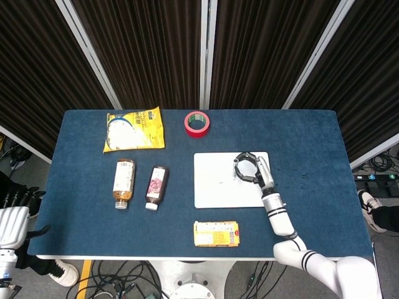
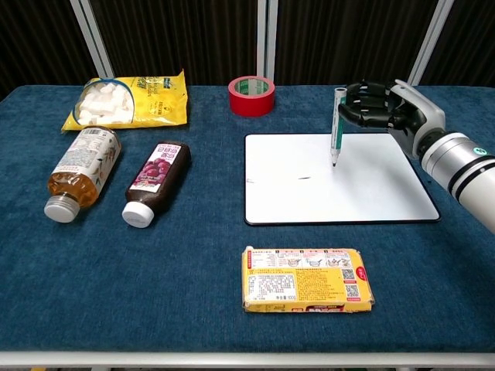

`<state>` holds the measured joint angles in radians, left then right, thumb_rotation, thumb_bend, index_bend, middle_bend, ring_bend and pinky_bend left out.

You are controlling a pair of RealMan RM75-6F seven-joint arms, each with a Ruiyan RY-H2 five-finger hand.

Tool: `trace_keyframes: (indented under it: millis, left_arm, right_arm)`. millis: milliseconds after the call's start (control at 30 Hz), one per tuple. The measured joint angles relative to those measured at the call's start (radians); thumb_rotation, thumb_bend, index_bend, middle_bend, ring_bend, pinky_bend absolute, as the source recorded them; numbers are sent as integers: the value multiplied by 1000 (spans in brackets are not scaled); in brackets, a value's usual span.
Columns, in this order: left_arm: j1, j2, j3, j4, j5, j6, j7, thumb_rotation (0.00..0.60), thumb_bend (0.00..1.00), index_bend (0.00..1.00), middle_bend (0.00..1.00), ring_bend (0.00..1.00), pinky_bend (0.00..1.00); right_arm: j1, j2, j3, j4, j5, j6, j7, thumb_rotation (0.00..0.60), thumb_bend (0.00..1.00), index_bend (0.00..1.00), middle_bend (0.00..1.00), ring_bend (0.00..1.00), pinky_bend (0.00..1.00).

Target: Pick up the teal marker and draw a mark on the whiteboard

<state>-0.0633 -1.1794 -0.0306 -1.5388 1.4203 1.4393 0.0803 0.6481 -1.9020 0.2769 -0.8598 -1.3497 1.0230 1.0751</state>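
— Both hands, do we see them?

— We see our right hand [image 2: 384, 113] over the far right part of the whiteboard [image 2: 363, 197], fingertips and thumb pinching the teal marker [image 2: 336, 127]. We hold it upright, tip down, at or just above the board; we cannot tell whether it touches.

— And the left?

— Our left hand [image 1: 12, 224] shows only at the near left edge of the head view, off the table [image 1: 87, 215]; it is open, the thumb well apart from the fingers.

— Anything on the board?

— One small dark mark [image 2: 305, 178] lies left of the tip.
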Motion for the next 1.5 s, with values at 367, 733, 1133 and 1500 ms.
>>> trace_keyframes:
  millis: [367,733,1133,1500]
  left_arm:
    - [13,3,4,-1,-13,2,-4,600,90,217,133,46,0]
    - [16,2,3,-1,-17,2,-4,600,91,217,133,46,0]
    - [15,0,0,-2,-20,1,4,600,90,217,133,46,0]
    - [14,0,-1,-3,-10,7,6,600,90,217,133,46,0]
  right_arm:
    - [67,-81,19,69,11,-63,-26,600,603,643,587,358,179]
    - [107,-123,28,142,6,-86,-17,600,604,642,587,358,179]
    - [74,-84,-37,80,-43,-72,1,600,602,641,587,357,179]
    - [-28,96,-62,-161,-92,115,-104,600,601,636,585,355,176]
